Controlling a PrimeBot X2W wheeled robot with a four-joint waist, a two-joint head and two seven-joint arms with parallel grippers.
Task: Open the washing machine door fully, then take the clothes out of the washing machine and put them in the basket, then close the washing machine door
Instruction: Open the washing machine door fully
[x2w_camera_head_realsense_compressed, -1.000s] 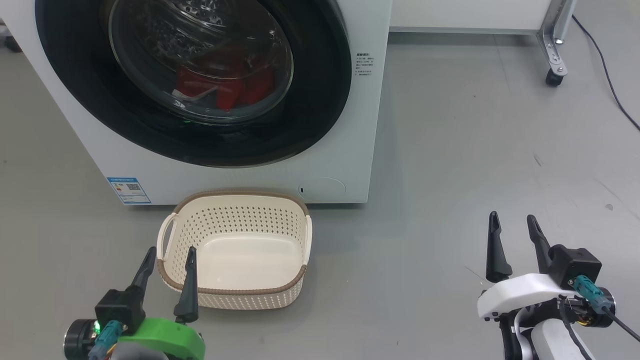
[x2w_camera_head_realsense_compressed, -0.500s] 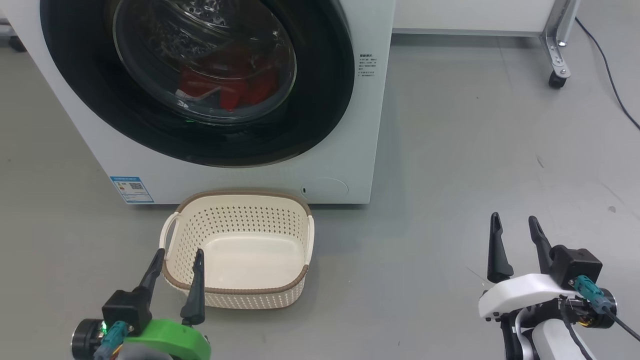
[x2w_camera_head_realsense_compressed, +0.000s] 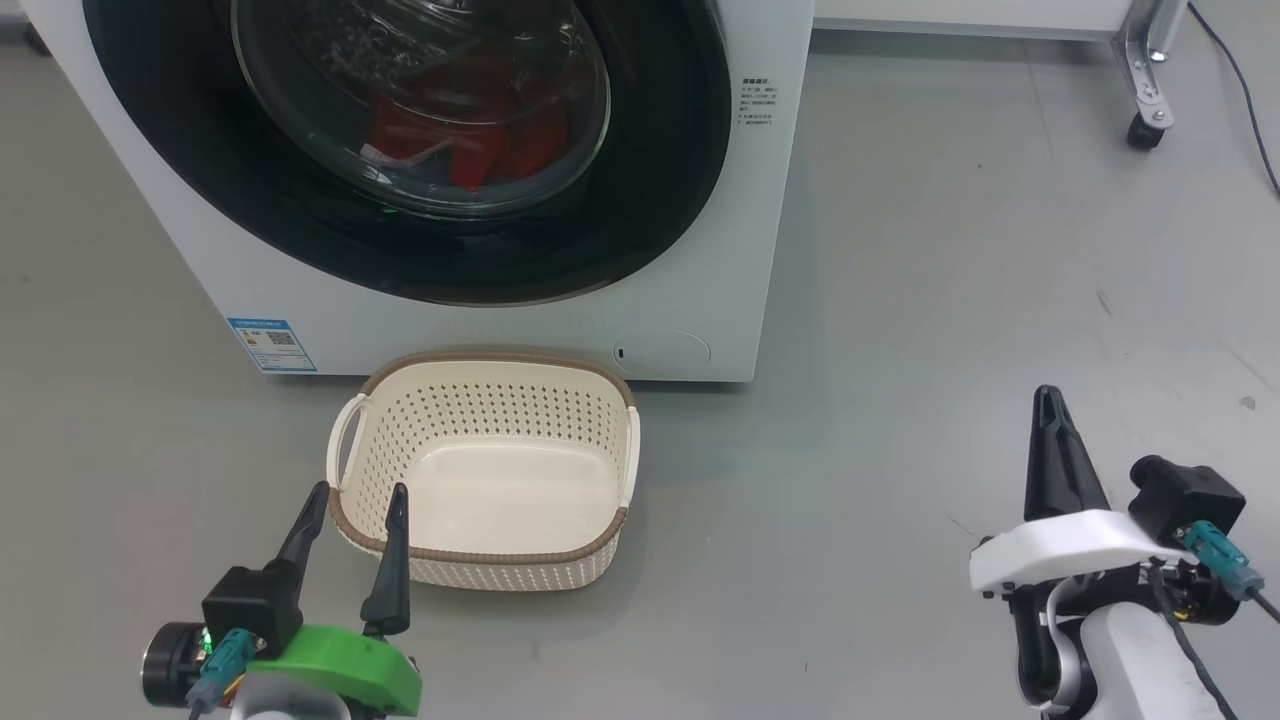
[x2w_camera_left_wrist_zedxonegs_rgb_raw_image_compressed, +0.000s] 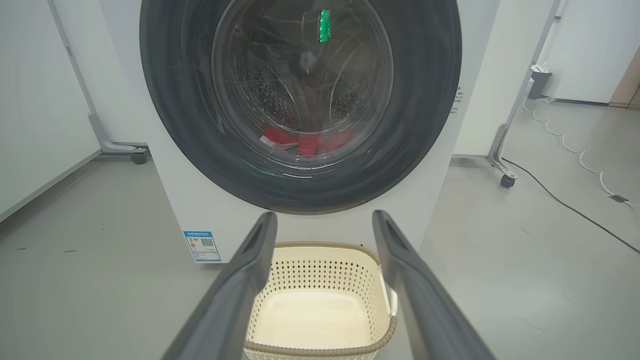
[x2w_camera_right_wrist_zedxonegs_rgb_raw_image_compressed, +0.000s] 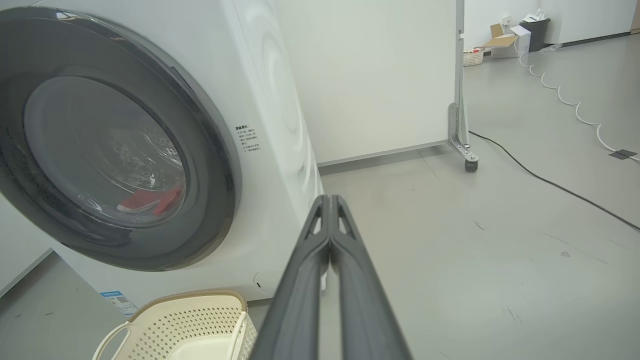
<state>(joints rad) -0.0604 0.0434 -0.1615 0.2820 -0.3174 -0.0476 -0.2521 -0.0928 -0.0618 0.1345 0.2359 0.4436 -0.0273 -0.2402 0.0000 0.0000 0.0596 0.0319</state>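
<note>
Clothes (x2w_camera_head_realsense_compressed: 470, 140) of bright red fabric are lying behind the bulging glass of the shut, glossy black-rimmed washing machine door (x2w_camera_head_realsense_compressed: 650, 220). Near the white washing machine (x2w_camera_head_realsense_compressed: 745, 250), the perforated cream basket (x2w_camera_head_realsense_compressed: 500, 360) is sitting on the smooth grey floor (x2w_camera_head_realsense_compressed: 900, 300). The left gripper (x2w_camera_head_realsense_compressed: 360, 490) is holding its fingers (x2w_camera_head_realsense_compressed: 390, 560) spread by the basket's near left corner. Well right, the right gripper (x2w_camera_head_realsense_compressed: 1047, 392) is pressing its fingers together on nothing.

You will find no word, brand or number clear enough to read here. On the washing machine (x2w_camera_head_realsense_compressed: 720, 290), a small blue sticker (x2w_camera_head_realsense_compressed: 272, 345) sits low on the front, at the left in the head view. It carries a QR code and tiny print, too small to read. Just right of the washing machine door (x2w_camera_head_realsense_compressed: 660, 200), a short block of dark printed lines (x2w_camera_head_realsense_compressed: 758, 105) is likewise too fine to make out.
</note>
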